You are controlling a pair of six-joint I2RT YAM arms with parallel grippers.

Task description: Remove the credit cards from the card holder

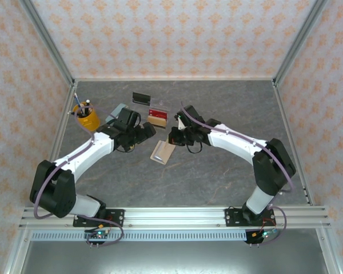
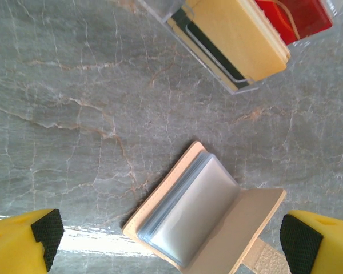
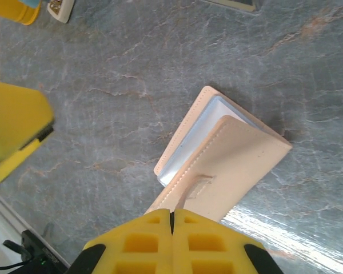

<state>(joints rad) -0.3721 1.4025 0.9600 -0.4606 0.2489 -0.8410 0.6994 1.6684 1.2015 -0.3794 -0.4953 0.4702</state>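
At the table's middle: the card holder [image 1: 162, 151] lies open on the grey table [image 1: 228, 188], clear sleeves facing up, between the two grippers.
Left arm: it comes from its base at the near left, with the elbow low beside the left rail. The white forearm slants up and right to the centre, and the wrist points down at the table.
Left gripper [image 1: 144, 132]: the jaws are spread wide with nothing between them. In its wrist view [image 2: 171, 240] the black-padded fingers [image 2: 43, 231] stand either side of the holder [image 2: 200, 222], above it and apart from it.
Right arm: it rises from the near-right base and folds at an elbow close to the right side. The forearm runs left to the centre.
Right gripper [image 1: 173, 137]: the fingers are pressed together with the seam closed. In its wrist view [image 3: 172, 220] the tips are closed on the closing tab of the holder's tan cover [image 3: 234, 160].
Cover: it is tilted up over part of the sleeves, not flat.
Far edge: the clear tray [image 1: 158, 117], holding a tan stack and a red item, stands just beyond the holder, near but apart. A dark flat item [image 1: 140, 98] lies further back.
Left edge: a yellow cup [image 1: 86, 118] with pens stands by the left wall, well apart from the holder.
Open room: the widest bare tabletop runs from the holder toward the near rail, and to the right beneath the right forearm.
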